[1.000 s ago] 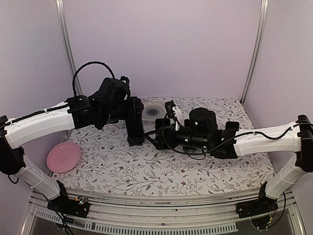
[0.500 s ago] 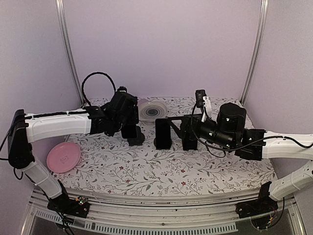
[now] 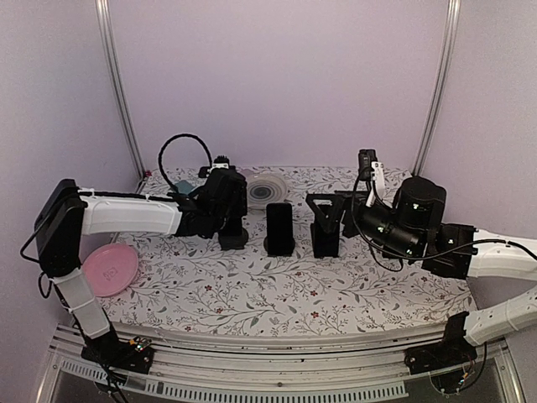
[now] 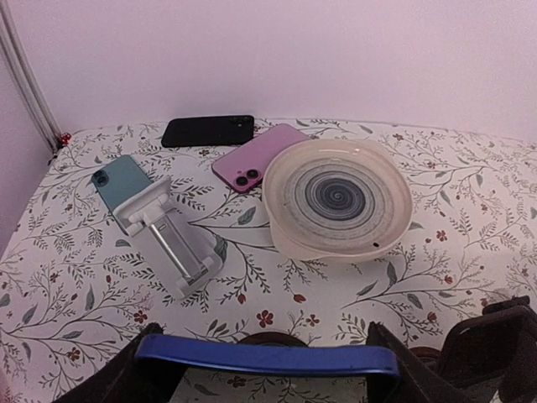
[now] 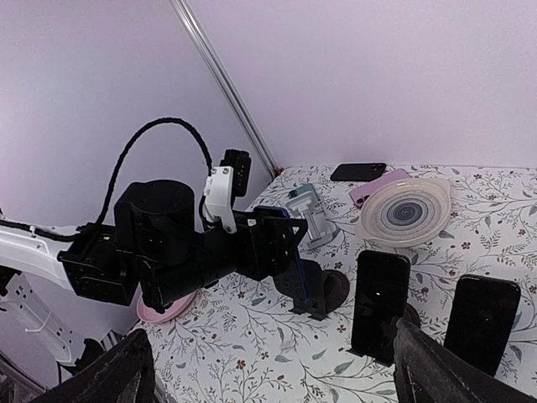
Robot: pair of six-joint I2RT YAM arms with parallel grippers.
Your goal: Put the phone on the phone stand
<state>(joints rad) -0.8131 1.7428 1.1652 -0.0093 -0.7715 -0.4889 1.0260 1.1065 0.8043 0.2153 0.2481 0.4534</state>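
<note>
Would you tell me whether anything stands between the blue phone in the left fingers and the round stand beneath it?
Nothing visible does: the blue phone in the left fingers has its lower edge at the round black stand; the nearest upright phone stands apart.

No legible text, brand, number or sign in any view.
Pink plate (image 3: 109, 269), table's 9 o'clock: faint pale mark at centre, too small to read.
Black phone (image 4: 208, 131), pink phone (image 4: 260, 158) and teal phone (image 4: 113, 178), toward 11 o'clock: backs up, camera lenses visible, any logo too small to tell.
Blue phone (image 4: 267, 359): seen edge-on in the left wrist view, nothing readable on it.
</note>
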